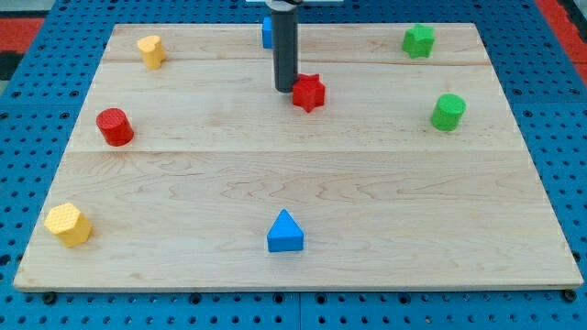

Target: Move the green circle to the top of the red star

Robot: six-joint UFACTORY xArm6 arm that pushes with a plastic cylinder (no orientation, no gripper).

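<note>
The green circle (448, 112) stands near the board's right edge, in the upper half. The red star (309, 93) lies at the upper middle of the board. My tip (285, 89) rests on the board just to the left of the red star, close against it, far to the left of the green circle.
A green star-like block (418, 40) sits at the top right. A blue block (267, 32) is partly hidden behind the rod at the top. A yellow block (151, 50) is at top left, a red cylinder (115, 126) at left, a yellow hexagon (69, 225) at bottom left, a blue triangle (285, 233) at bottom middle.
</note>
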